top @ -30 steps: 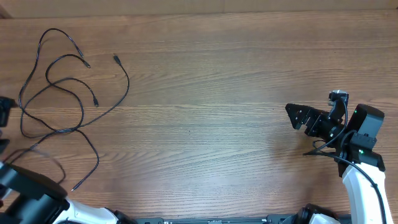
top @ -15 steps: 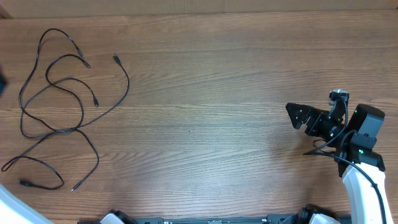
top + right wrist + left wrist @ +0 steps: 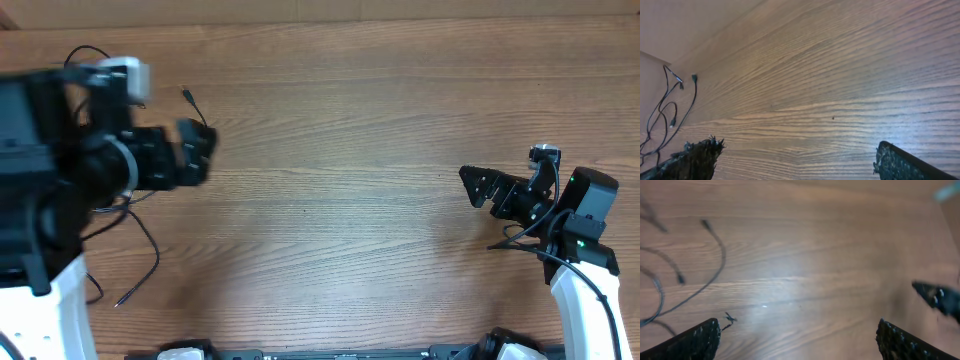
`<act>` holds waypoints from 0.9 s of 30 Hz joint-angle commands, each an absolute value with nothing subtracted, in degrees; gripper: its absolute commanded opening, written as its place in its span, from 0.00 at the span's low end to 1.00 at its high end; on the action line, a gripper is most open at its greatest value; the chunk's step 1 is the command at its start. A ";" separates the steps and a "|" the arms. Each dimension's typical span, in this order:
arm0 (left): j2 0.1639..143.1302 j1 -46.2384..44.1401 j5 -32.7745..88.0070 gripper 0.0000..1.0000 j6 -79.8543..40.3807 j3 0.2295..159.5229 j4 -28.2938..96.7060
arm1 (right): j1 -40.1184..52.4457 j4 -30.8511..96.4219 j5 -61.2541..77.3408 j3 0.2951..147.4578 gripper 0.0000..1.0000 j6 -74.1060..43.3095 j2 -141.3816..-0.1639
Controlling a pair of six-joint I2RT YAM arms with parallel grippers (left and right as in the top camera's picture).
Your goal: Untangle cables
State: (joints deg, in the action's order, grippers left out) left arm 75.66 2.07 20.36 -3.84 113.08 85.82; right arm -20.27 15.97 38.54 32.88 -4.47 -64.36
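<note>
The cables [image 3: 156, 258] are seen just left of the wide-spread left gripper [image 3: 195, 150], which is much nearer them than the right gripper [image 3: 478, 187], also spread.

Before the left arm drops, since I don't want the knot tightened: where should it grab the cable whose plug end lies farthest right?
Probably just behind that plug, on the outer curve of the cable, coming straight down with the open left gripper. That stretch lies flat and alone on the table, while the other cords further left run close together.
</note>
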 commanded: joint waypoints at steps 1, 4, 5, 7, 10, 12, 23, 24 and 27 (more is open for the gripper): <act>76.09 -5.43 12.93 1.00 -3.90 112.84 86.63 | -20.64 16.05 38.59 33.39 1.00 -4.45 -64.38; 78.41 -10.96 13.43 1.00 -4.32 112.73 87.09 | -20.64 16.01 38.59 33.39 1.00 -4.45 -64.38; 79.22 -12.21 13.78 1.00 -4.49 112.57 87.55 | -20.64 16.03 38.59 33.39 1.00 -4.45 -64.38; 81.01 -14.39 13.82 1.00 -5.32 112.51 88.27 | -20.64 16.03 38.59 33.39 1.00 -4.45 -64.38; 84.47 -17.65 13.82 0.99 -7.16 112.49 88.64 | -20.64 16.01 38.59 33.39 1.00 -4.45 -64.38; 87.02 -19.59 13.76 1.00 -7.57 112.51 88.71 | -20.64 16.03 38.59 33.39 1.00 -4.45 -64.38; 99.00 -22.20 9.78 1.00 -10.44 112.51 87.96 | -20.64 16.01 38.59 33.39 1.00 -4.45 -64.38; 98.91 -22.20 9.19 1.00 -10.87 112.51 87.77 | -20.64 16.01 38.59 33.39 1.00 -4.45 -64.38; 98.50 -22.20 8.78 1.00 -11.42 112.51 87.37 | -20.64 16.03 38.59 33.39 1.00 -4.45 -64.38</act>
